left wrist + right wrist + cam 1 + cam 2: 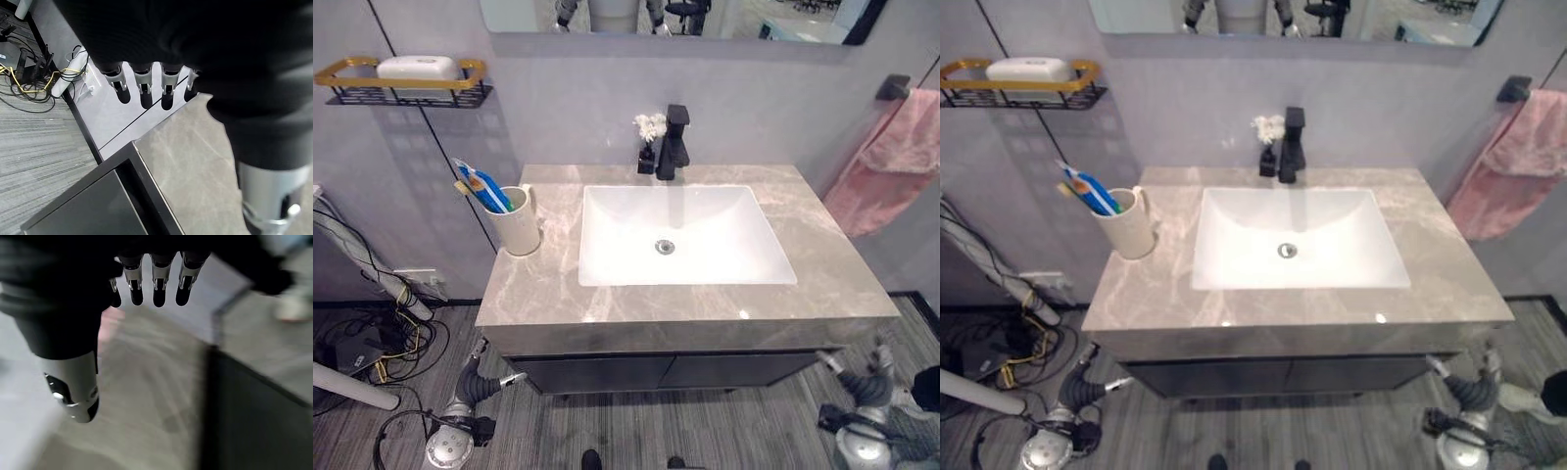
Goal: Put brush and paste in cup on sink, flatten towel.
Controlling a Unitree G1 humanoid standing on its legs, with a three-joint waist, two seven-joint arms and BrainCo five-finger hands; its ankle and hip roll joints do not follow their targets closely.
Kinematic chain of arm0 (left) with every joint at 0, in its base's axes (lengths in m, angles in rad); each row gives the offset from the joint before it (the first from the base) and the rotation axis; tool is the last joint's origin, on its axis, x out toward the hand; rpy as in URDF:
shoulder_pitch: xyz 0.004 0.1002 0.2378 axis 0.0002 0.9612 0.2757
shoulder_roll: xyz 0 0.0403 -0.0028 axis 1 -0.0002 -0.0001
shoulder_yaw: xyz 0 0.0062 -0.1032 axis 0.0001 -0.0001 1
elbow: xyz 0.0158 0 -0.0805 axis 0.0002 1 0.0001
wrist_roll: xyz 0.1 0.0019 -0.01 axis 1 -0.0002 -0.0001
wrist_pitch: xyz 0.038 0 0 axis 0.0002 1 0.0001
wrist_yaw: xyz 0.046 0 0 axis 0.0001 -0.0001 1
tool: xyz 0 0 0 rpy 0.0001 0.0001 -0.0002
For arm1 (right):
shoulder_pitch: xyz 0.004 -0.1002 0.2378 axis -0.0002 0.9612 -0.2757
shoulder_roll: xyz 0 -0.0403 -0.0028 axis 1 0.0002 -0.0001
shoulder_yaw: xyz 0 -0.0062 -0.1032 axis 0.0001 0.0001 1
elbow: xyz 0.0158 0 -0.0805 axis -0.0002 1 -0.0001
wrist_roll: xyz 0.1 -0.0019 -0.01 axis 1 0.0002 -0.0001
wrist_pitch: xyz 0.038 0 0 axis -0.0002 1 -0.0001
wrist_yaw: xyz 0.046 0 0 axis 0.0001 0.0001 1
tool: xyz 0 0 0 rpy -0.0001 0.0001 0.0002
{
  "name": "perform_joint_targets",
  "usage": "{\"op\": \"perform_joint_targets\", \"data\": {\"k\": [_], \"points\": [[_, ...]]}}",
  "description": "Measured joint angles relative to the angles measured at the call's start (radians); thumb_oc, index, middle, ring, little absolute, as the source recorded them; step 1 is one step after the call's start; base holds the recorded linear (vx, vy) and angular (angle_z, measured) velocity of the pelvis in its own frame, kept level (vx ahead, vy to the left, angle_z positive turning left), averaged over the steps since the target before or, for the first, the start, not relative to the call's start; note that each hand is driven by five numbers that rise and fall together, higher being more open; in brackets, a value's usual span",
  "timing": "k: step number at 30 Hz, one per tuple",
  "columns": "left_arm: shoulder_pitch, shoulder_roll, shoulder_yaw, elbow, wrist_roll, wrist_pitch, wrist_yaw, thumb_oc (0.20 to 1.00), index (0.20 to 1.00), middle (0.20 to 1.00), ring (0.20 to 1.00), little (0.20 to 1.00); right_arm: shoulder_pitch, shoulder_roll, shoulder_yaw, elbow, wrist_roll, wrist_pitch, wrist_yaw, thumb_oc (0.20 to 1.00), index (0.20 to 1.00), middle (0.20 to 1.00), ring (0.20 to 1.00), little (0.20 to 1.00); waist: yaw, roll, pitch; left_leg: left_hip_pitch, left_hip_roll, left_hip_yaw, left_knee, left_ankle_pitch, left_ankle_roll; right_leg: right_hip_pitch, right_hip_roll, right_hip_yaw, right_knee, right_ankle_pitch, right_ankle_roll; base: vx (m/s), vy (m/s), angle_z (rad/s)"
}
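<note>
One cup [518, 227] stands on the grey marble worktop [705, 304] near its left edge, just left of the single white sink [677, 235]. Two things stick out of the cup, leaning toward the wall on the left: one brush [468, 188] with a yellowish handle and one blue paste [487, 188] tube, side by side and touching.

At the worktop's back edge, behind the sink, stands one black tap [674, 143], with one small dark vase of white flowers [649, 138] just beside it on its left.

One pink towel [892, 164] hangs from a dark rail [893, 88] on the wall beyond the worktop's right edge; it is bunched and creased rather than spread flat.

On the wall to the left, one gold-rimmed black wire shelf [403, 83] carries one white bar of soap [417, 68].

Both hands hang low in front of the cabinet, below the worktop's front edge. The left hand [146, 88] has its fingers straight and relaxed, holding nothing, near the front left corner. The right hand [155, 281] is likewise loose and empty, near the front right corner.
</note>
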Motion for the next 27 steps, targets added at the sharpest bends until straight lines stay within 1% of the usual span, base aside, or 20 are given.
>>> {"op": "perform_joint_targets", "data": {"k": [1, 2, 3, 4, 7, 8, 9, 10, 11, 13, 15, 16, 20, 23, 25, 26, 27], "points": [[-0.015, -0.001, -0.012, 0.03, -0.006, 0.001, -0.009, 1.0, 1.0, 1.0, 1.0, 1.0, -0.004, 0.001, 0.034, 0.15, 0.056, 0.015, 0.036, 1.0, 1.0, 1.0, 1.0, 1.0, 0.002, -0.003, -0.002, 0.004, 0.003, -0.021, -0.001, 0.0, -0.001, 0.03, 0.001, -0.019, -0.032, 0.006, -0.003, 0.06, -0.062, 0.33], [-0.017, -0.005, -0.014, 0.031, -0.01, 0.001, -0.008, 1.0, 1.0, 1.0, 1.0, 1.0, -0.014, 0.002, 0.061, 0.259, 0.073, 0.024, 0.054, 1.0, 1.0, 1.0, 1.0, 1.0, 0.008, -0.007, -0.007, 0.006, 0.005, -0.027, 0.0, 0.002, -0.005, 0.049, 0.004, -0.029, -0.059, 0.019, -0.011, 0.05, -0.048, 0.33], [-0.017, -0.006, -0.014, 0.031, -0.015, 0.001, -0.009, 1.0, 1.0, 1.0, 1.0, 1.0, -0.027, 0.001, 0.084, 0.308, 0.098, 0.038, 0.072, 1.0, 1.0, 1.0, 1.0, 1.0, 0.009, -0.008, -0.008, 0.006, 0.006, -0.032, 0.0, 0.004, -0.007, 0.061, 0.007, -0.035, -0.076, 0.027, -0.008, 0.06, -0.055, 0.11], [-0.018, -0.012, -0.012, 0.035, -0.016, 0.002, -0.007, 1.0, 1.0, 1.0, 1.0, 1.0, -0.039, 0.0, 0.114, 0.311, 0.11, 0.043, 0.094, 1.0, 1.0, 1.0, 1.0, 1.0, 0.007, -0.005, -0.009, 0.006, 0.007, -0.032, 0.0, 0.005, -0.008, 0.068, 0.009, -0.035, -0.088, 0.033, -0.01, 0.05, -0.044, 0.08], [-0.027, -0.046, -0.014, 0.049, -0.018, 0.003, -0.005, 1.0, 1.0, 1.0, 1.0, 1.0, -0.063, 0.005, 0.122, 0.269, 0.147, 0.043, 0.118, 1.0, 1.0, 1.0, 1.0, 1.0, 0.007, 0.002, -0.015, 0.012, 0.004, -0.037, 0.0, 0.003, -0.008, 0.084, 0.007, -0.04, -0.105, 0.04, -0.013, 0.05, -0.044, 0.03], [-0.026, -0.042, -0.044, 0.052, -0.044, 0.026, -0.007, 1.0, 1.0, 1.0, 1.0, 1.0, -0.097, 0.01, 0.123, 0.272, 0.152, 0.045, 0.136, 1.0, 1.0, 1.0, 1.0, 1.0, 0.028, -0.001, -0.044, 0.021, 0.004, -0.044, 0.0, -0.002, -0.014, 0.096, 0.006, -0.048, -0.108, 0.04, -0.015, 0.07, -0.009, 0.11], [-0.034, -0.076, -0.039, 0.091, -0.232, 0.067, -0.042, 1.0, 1.0, 1.0, 1.0, 1.0, -0.14, 0.013, 0.14, 0.39, 0.288, 0.078, 0.204, 1.0, 1.0, 1.0, 1.0, 1.0, 0.025, 0.003, -0.062, -0.003, 0.007, -0.056, 0.0, 0.001, -0.018, 0.066, 0.003, -0.058, -0.091, 0.027, -0.014, 0.09, -0.006, 0.18], [-0.052, -0.095, -0.041, 0.135, -0.283, 0.088, -0.053, 1.0, 1.0, 1.0, 1.0, 1.0, -0.161, 0.024, 0.143, 0.445, 0.326, 0.106, 0.225, 1.0, 1.0, 1.0, 1.0, 1.0, 0.027, 0.01, -0.065, -0.015, 0.007, -0.068, -0.001, 0.003, -0.022, 0.052, 0.004, -0.064, -0.081, 0.016, -0.019, 0.08, -0.004, 0.21], [-0.052, -0.108, -0.044, 0.157, -0.3, 0.103, -0.063, 1.0, 1.0, 1.0, 1.0, 1.0, -0.165, 0.037, 0.143, 0.471, 0.347, 0.117, 0.241, 1.0, 1.0, 1.0, 1.0, 1.0, 0.027, 0.01, -0.064, -0.016, 0.009, -0.071, 0.0, 0.004, -0.023, 0.049, 0.005, -0.067, -0.078, 0.016, -0.02, 0.08, 0.005, 0.1], [-0.004, -0.146, -0.044, 0.185, -0.32, 0.129, -0.079, 1.0, 1.0, 1.0, 1.0, 1.0, -0.157, 0.05, 0.143, 0.491, 0.35, 0.131, 0.265, 1.0, 1.0, 1.0, 1.0, 1.0, 0.029, 0.026, -0.054, -0.016, 0.013, -0.072, -0.001, 0.004, -0.023, 0.054, 0.009, -0.07, -0.088, 0.016, -0.024, 0.09, 0.004, 0.03], [0.016, -0.157, -0.04, 0.185, -0.322, 0.133, -0.078, 1.0, 1.0, 1.0, 1.0, 1.0, -0.159, 0.042, 0.143, 0.491, 0.343, 0.135, 0.267, 1.0, 1.0, 1.0, 1.0, 1.0, 0.03, 0.046, -0.044, -0.016, 0.015, -0.076, -0.001, 0.005, -0.023, 0.063, 0.012, -0.082, -0.103, 0.021, -0.027, 0.04, 0.001, 0.07], [0.021, -0.157, -0.034, 0.186, -0.322, 0.133, -0.078, 1.0, 1.0, 1.0, 1.0, 1.0, -0.165, 0.042, 0.143, 0.49, 0.343, 0.139, 0.268, 1.0, 1.0, 1.0, 1.0, 1.0, 0.032, 0.05, -0.042, -0.016, 0.018, -0.08, -0.001, 0.006, -0.024, 0.067, 0.016, -0.083, -0.107, 0.021, -0.029, 0.02, 0.002, 0.05], [0.019, -0.158, 0.001, 0.214, -0.322, 0.133, -0.075, 1.0, 1.0, 1.0, 1.0, 1.0, -0.189, 0.039, 0.171, 0.49, 0.318, 0.14, 0.273, 1.0, 1.0, 1.0, 1.0, 1.0, 0.035, 0.05, -0.04, -0.012, 0.028, -0.08, -0.001, 0.006, -0.028, 0.078, 0.028, -0.082, -0.121, 0.025, -0.039, 0.0, 0.0, 0.01], [0.021, -0.158, 0.005, 0.215, -0.321, 0.132, -0.076, 1.0, 1.0, 1.0, 1.0, 1.0, -0.202, 0.035, 0.199, 0.485, 0.26, 0.14, 0.283, 1.0, 1.0, 1.0, 1.0, 1.0, 0.05, 0.043, -0.026, -0.012, 0.036, -0.092, -0.001, 0.01, -0.036, 0.083, 0.038, -0.09, -0.121, 0.027, -0.046, -0.02, 0.042, 0.09], [0.014, -0.158, 0.003, 0.217, -0.32, 0.131, -0.076, 1.0, 1.0, 1.0, 1.0, 1.0, -0.201, 0.033, 0.211, 0.483, 0.25, 0.14, 0.283, 1.0, 1.0, 1.0, 1.0, 1.0, 0.057, 0.043, -0.013, -0.014, 0.037, -0.106, -0.001, 0.013, -0.039, 0.095, 0.04, -0.114, -0.121, 0.025, -0.047, -0.09, 0.075, 0.36], [-0.006, -0.158, 0.002, 0.217, -0.319, 0.13, -0.076, 1.0, 1.0, 1.0, 1.0, 1.0, -0.198, 0.03, 0.213, 0.469, 0.221, 0.141, 0.282, 1.0, 1.0, 1.0, 1.0, 1.0, 0.06, 0.047, -0.001, -0.036, 0.032, -0.144, -0.001, 0.026, -0.046, 0.094, 0.043, -0.15, -0.114, 0.023, -0.047, -0.08, 0.104, 0.75], [-0.023, -0.158, 0.001, 0.217, -0.317, 0.129, -0.076, 1.0, 1.0, 1.0, 1.0, 1.0, -0.2, 0.025, 0.22, 0.454, 0.216, 0.141, 0.282, 1.0, 1.0, 1.0, 1.0, 1.0, 0.06, 0.051, 0.01, -0.05, 0.03, -0.164, 0.0, 0.034, -0.046, 0.092, 0.041, -0.176, -0.114, 0.023, -0.048, -0.03, 0.107, 0.85]]}}
